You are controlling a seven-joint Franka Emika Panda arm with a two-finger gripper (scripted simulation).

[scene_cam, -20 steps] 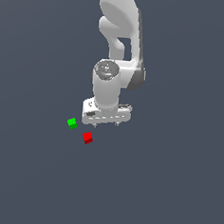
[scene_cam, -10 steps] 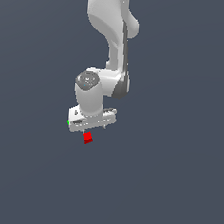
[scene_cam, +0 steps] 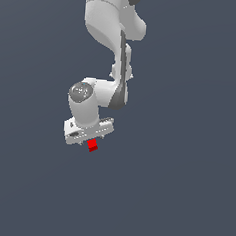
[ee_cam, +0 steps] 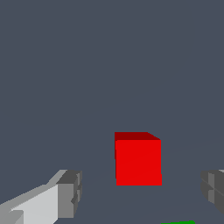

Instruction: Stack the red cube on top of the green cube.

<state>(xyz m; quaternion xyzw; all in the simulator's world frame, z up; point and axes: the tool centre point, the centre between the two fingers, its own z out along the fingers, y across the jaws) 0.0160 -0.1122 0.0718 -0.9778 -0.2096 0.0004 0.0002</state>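
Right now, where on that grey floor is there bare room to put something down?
The grey surface lies bare on every side of the white end effector. It is crowded only beneath that: the small red cube sits between the open fingers, with the small green cube close beside.

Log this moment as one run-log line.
phase: approach | hand: open, astride red cube, no contact | green cube: just visible beside | stack: not done

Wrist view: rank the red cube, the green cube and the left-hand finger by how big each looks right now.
1. The finger, cut off by the frame edge and nearest the camera, so its size is inflated.
2. The red cube, fully in view between the open jaws.
3. The green cube, only a sliver showing at the frame edge, so its true size cannot be compared.
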